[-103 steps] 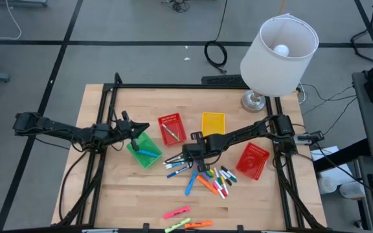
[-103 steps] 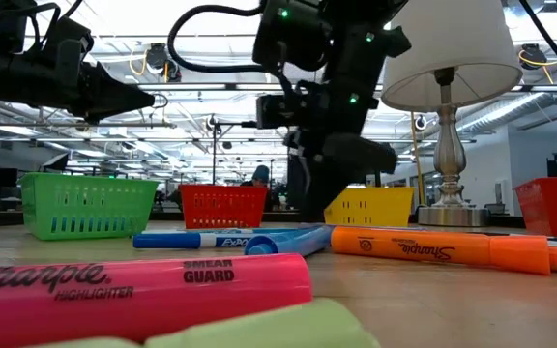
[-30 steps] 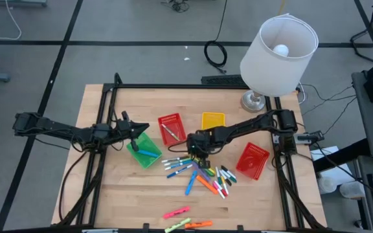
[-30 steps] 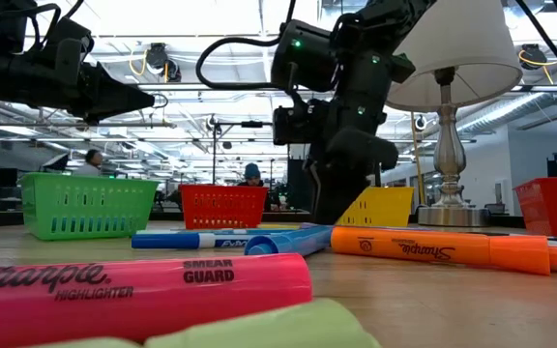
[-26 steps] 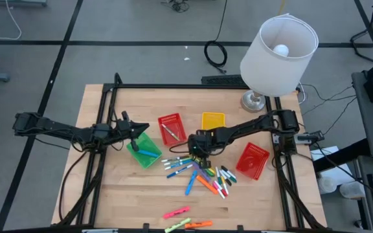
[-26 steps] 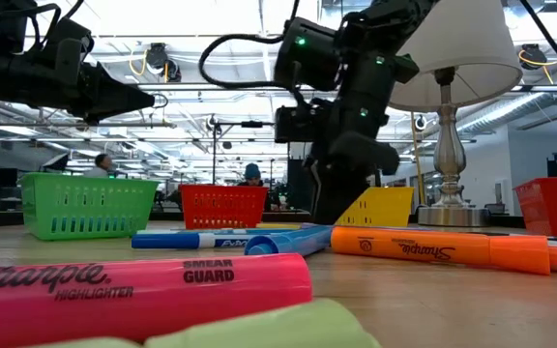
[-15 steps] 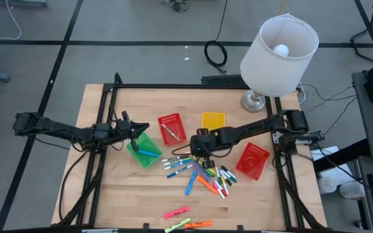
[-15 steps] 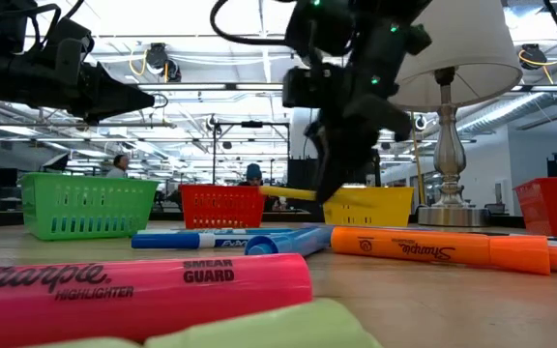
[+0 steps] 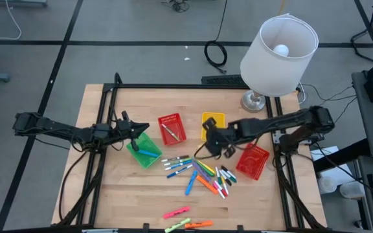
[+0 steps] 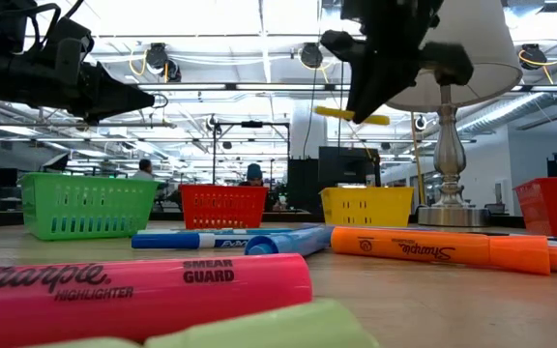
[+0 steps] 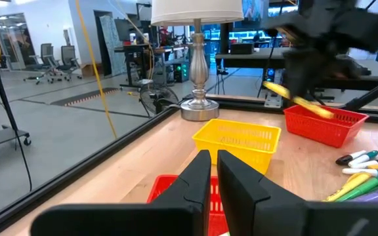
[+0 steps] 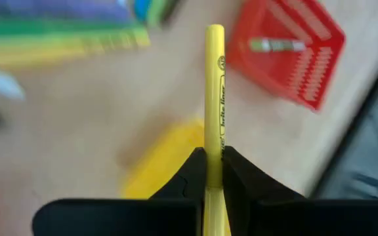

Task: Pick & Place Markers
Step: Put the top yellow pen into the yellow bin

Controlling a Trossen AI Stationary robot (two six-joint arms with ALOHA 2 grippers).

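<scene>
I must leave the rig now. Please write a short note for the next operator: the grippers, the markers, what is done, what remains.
Right gripper: shut on a thin yellow marker, raised above the table near the yellow mesh plastic basket.
Left gripper: shut, empty, waiting over the green mesh basket.
Done: one blue marker lies in the green basket, one pale marker in the middle red mesh basket.
Left: the mixed pile of markers at the table centre and the highlighters at the near edge. The second red basket looks empty.

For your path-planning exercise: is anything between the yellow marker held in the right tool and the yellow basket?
Nothing visible. The right tool holds the yellow marker in the air near the yellow basket, whose top is open.
</scene>
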